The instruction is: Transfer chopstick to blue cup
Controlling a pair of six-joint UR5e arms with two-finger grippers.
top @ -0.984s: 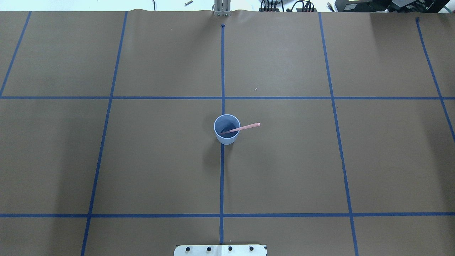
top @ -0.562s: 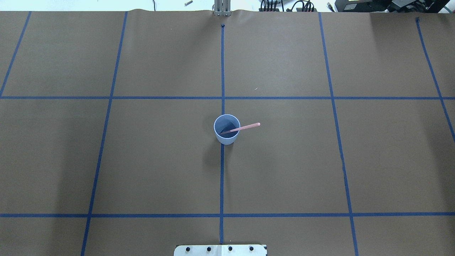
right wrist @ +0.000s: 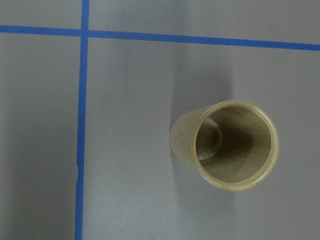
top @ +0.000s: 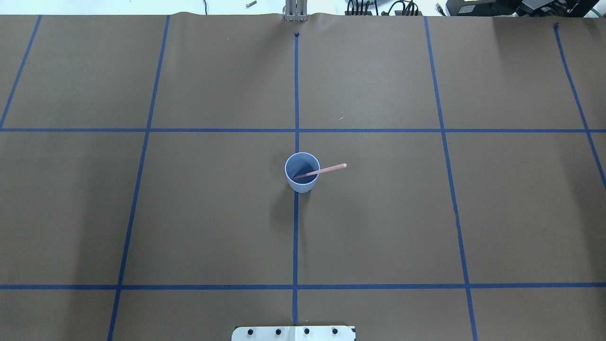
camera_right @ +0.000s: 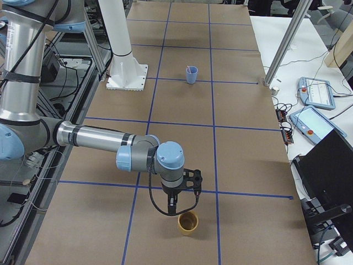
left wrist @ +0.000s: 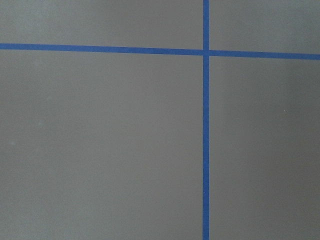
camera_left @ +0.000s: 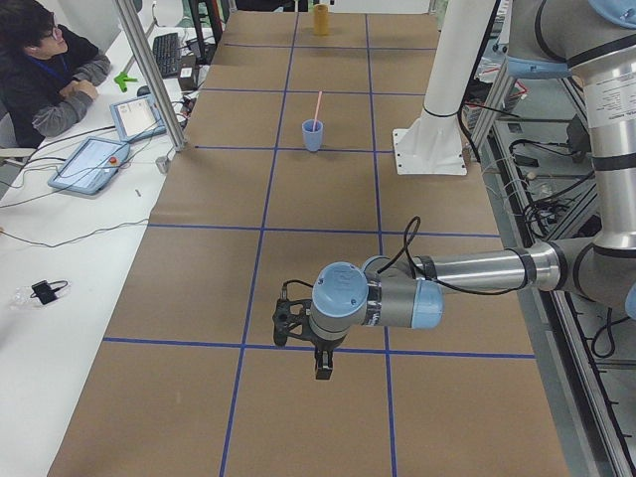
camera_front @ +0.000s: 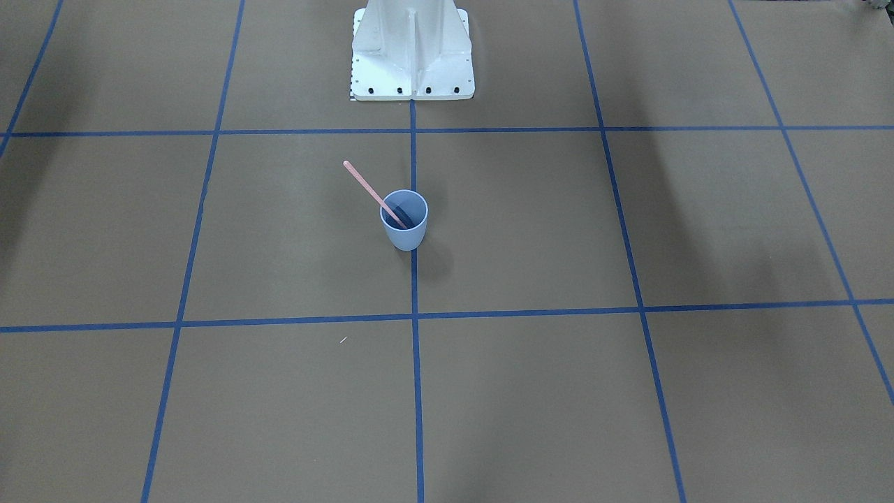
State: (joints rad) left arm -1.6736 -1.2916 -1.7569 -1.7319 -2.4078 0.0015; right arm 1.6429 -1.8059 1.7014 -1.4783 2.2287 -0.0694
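Observation:
The pale blue cup (top: 301,183) stands upright at the table's middle, on the blue centre tape line. The pink chopstick (top: 329,168) stands in it, its lower end inside, and leans over the rim toward the robot's right. Both also show in the front view: the cup (camera_front: 404,236) and the chopstick (camera_front: 364,183). My left gripper (camera_left: 323,370) hangs over bare table far to the left, seen only in the left side view. My right gripper (camera_right: 172,210) hangs far to the right, beside a tan cup. I cannot tell whether either is open or shut.
A tan cup (camera_right: 187,223) stands upright and empty at the table's right end; it also shows in the right wrist view (right wrist: 225,145). The white robot base (camera_front: 412,56) is bolted behind the blue cup. An operator (camera_left: 45,70) sits at a side desk with tablets.

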